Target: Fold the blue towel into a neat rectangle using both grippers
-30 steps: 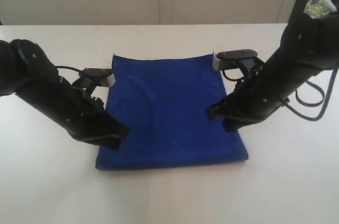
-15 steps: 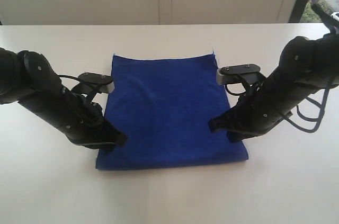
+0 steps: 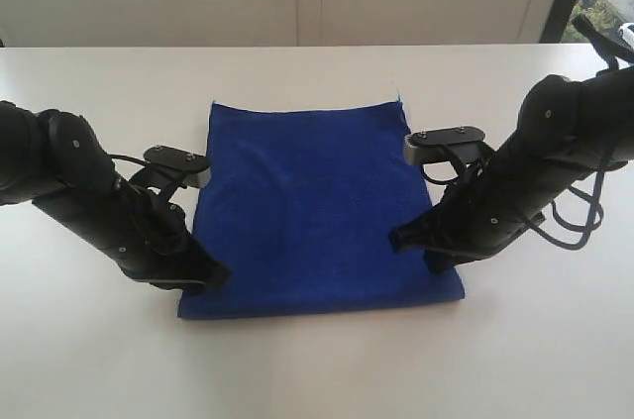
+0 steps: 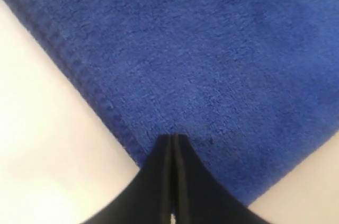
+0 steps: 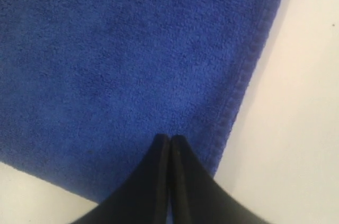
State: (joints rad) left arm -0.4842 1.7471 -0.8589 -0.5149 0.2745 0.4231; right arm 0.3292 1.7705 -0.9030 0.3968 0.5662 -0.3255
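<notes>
Now, you have the blue towel lying flat on the white worktop, spread out as a smooth rectangle. Take the towel as your reference for everything else.

Your left hand sits at the towel's near left corner, low against the cloth. Its black arm stretches away from the towel's left edge over bare worktop. Your right hand sits at the towel's right edge, somewhat farther from the near edge than the left hand is. Its arm rises away beyond the right edge, and loose black cables hang beside it, clear of the towel.

In the left wrist view, the left hand's two fingers are pressed together with only a thin seam between them. Their tips rest on the towel's plush pile, just inside the stitched hem and close to a corner where worktop shows on both sides.

In the right wrist view, the right hand looks the same: fingers closed tight against each other, tips down on the pile. They are near the towel's hem, close to another corner, with worktop visible beyond it.

So both of your hands are closed and touching the towel. You cannot tell from these views whether either one has any cloth pinched between its fingers. The towel's surface around each hand lies smooth, with no ridge or lifted edge showing.
</notes>
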